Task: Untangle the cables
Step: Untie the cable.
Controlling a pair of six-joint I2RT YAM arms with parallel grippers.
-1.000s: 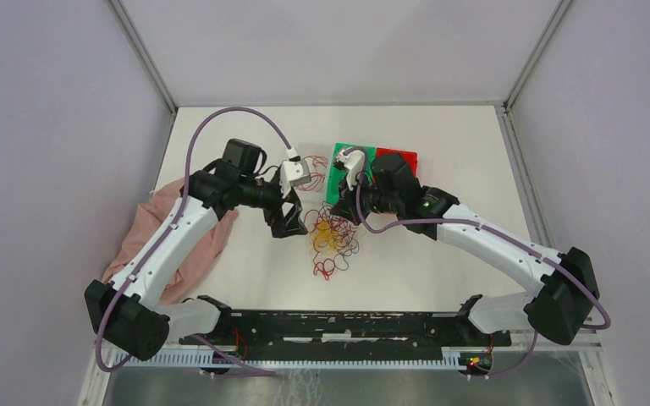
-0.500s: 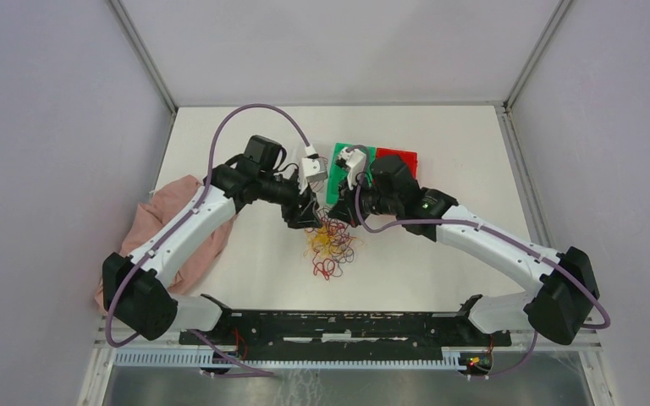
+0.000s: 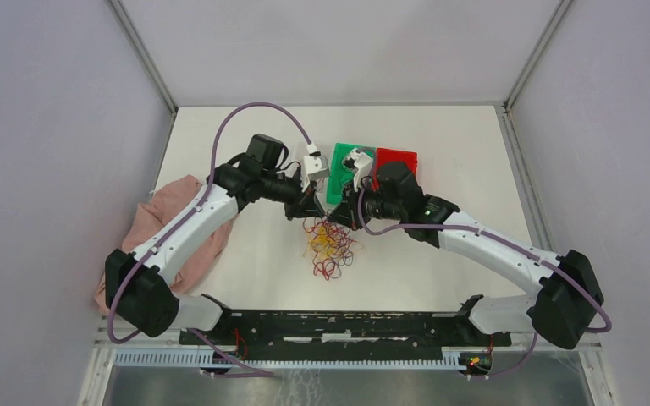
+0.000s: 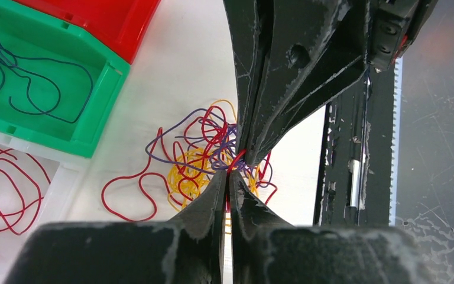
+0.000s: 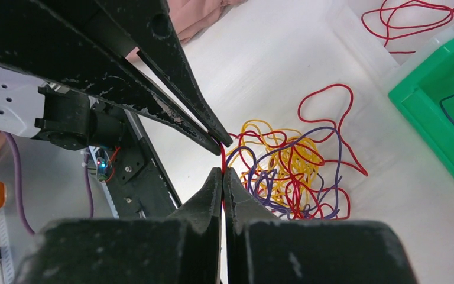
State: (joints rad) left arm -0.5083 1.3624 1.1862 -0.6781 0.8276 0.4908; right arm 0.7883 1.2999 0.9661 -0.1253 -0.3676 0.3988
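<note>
I see the cables [image 3: 330, 247] on the table [image 3: 440, 135], just in front of the boxes [image 3: 396, 156]; the cloth [image 3: 154, 216] lies to their left.

- In the top view, the tips of the left gripper [image 3: 311, 211] and the right gripper [image 3: 344, 213] were too small for any hold on the cables [image 3: 330, 247] to be made out.
- The pink cloth [image 3: 207, 249] was partly covered by the left arm [image 3: 182, 233].
- In the left wrist view, part of the cables was hidden behind the dark fingers [image 4: 204, 204].
- The green bin [image 4: 47, 135] was cut off by the left edge, the red bin [image 4: 112, 23] by the top edge.
</note>
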